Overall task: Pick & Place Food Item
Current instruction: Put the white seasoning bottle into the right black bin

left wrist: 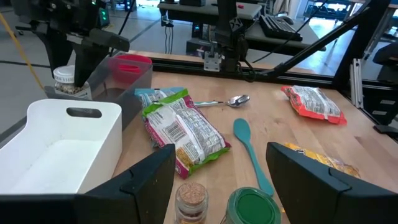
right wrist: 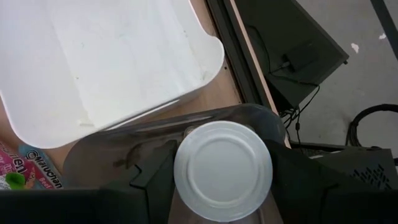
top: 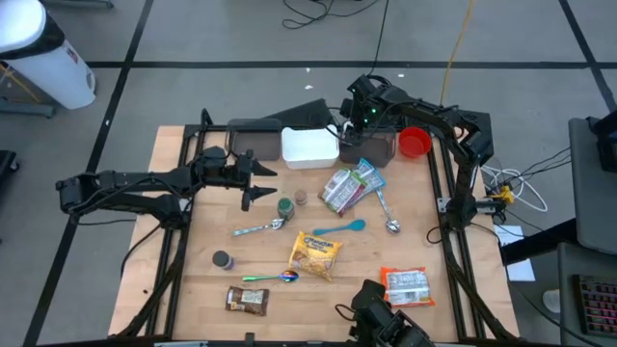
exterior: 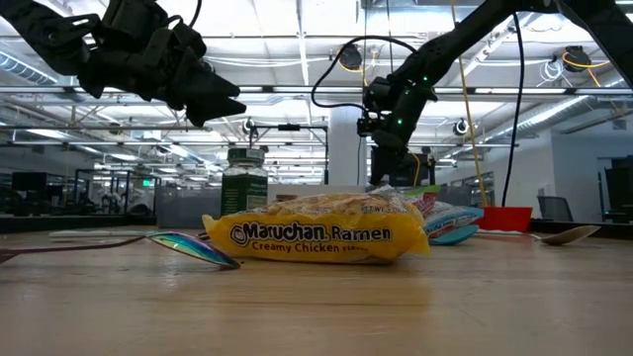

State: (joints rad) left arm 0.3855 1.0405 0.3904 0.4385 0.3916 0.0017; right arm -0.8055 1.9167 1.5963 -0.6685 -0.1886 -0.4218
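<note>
My right gripper (top: pixel 362 118) is at the table's far edge, shut on a jar with a white lid (right wrist: pixel 222 171) and grainy contents (left wrist: pixel 64 87). It holds the jar over a clear grey bin (right wrist: pixel 112 155), next to the white bin (top: pixel 308 146). My left gripper (top: pixel 258 181) hovers open above the table's left middle. Just ahead of it are a green-lidded jar (left wrist: pixel 252 208) and a small spice jar (left wrist: pixel 191 196), which it does not touch. A yellow ramen pack (top: pixel 315 255) lies flat near the middle, with pink-green noodle packs (top: pixel 347 188) beyond it. My right gripper pinches the jar at its top between the two fingers (right wrist: pixel 152 180), one on each side of the white lid's rim (right wrist: pixel 183 186). The fingers slant down from above. The jar hangs upright below them over the clear bin. I cannot tell whether its bottom rests on anything.
A red bowl (top: pixel 415 143) stands right of the clear bin. A teal spoon (top: pixel 339 228), two metal spoons (top: pixel 258 228) (top: pixel 386 212), an iridescent spoon (top: pixel 270 278), an orange pack (top: pixel 405 286), a brown pack (top: pixel 246 300) and a small jar (top: pixel 223 259) are scattered over the wooden top.
</note>
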